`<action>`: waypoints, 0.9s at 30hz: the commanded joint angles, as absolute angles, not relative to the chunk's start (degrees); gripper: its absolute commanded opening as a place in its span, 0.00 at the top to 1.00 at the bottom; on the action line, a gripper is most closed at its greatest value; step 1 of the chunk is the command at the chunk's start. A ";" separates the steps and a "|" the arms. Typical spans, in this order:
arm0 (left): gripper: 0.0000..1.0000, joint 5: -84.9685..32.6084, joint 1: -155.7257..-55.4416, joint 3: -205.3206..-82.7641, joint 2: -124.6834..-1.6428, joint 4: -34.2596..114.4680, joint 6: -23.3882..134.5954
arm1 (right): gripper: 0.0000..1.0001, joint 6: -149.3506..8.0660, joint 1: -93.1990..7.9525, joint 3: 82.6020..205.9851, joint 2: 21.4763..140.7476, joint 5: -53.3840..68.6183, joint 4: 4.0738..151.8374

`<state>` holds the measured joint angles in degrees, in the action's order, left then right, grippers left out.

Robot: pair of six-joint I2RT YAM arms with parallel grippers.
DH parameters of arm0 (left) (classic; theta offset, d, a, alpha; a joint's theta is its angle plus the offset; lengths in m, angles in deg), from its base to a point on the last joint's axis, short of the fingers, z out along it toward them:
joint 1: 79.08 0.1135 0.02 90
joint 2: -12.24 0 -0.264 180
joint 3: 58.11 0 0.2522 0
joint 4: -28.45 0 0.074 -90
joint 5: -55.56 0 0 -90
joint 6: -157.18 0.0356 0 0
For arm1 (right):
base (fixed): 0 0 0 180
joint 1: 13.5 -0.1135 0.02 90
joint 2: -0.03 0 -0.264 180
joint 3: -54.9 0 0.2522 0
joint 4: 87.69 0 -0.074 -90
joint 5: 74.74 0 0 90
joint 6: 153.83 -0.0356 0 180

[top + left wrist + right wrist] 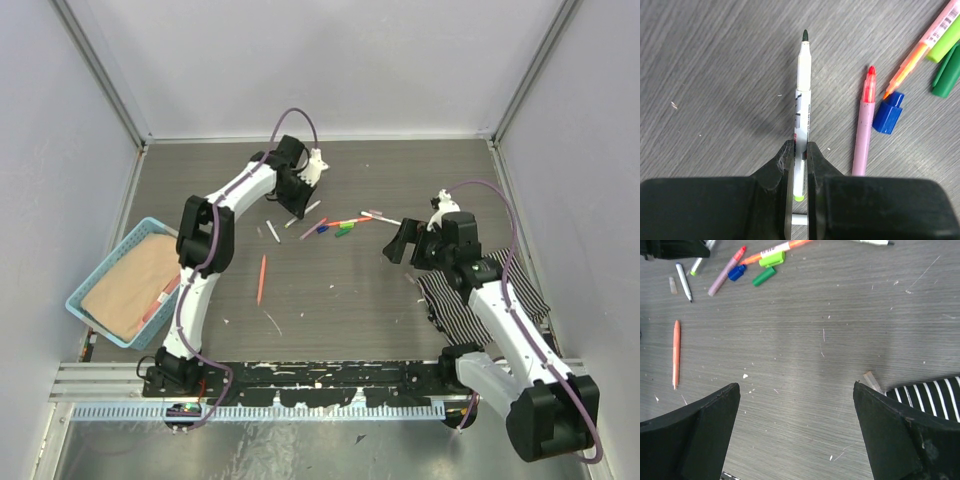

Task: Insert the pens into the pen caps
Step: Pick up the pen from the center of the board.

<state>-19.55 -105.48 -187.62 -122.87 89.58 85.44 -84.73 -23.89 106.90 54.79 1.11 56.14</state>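
Note:
My left gripper (799,150) is shut on a white-barrelled pen (802,95) with a dark tip pointing away and a green rear end between the jaws. It is at the back centre of the table in the top view (298,208). Right of it lie a pink pen with a red tip (864,135), a blue cap (888,112), an orange pen (912,62), a light green cap (945,42) and a dark green cap (947,75). My right gripper (796,385) is wide open and empty, above bare table right of centre in the top view (398,245).
An all-orange pen (262,278) and a small white pen (273,233) lie left of centre. Another pen (385,217) lies by the right gripper. A blue basket (105,258) holding a tan cloth stands at the left. A striped cloth (500,290) lies under the right arm.

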 commanded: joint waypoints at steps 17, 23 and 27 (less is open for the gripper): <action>0.83 -14.35 -115.04 -158.69 -92.70 69.77 61.41 | 0.01 -105.85 -24.62 102.40 46.57 1.35 73.82; 0.84 -18.52 -122.74 -150.57 -86.57 63.64 53.30 | 0.03 -114.14 -28.45 98.98 46.00 5.94 82.04; 0.84 -22.24 -126.42 -146.02 -83.29 59.64 47.22 | 0.04 -116.43 -34.64 97.72 45.63 12.30 84.77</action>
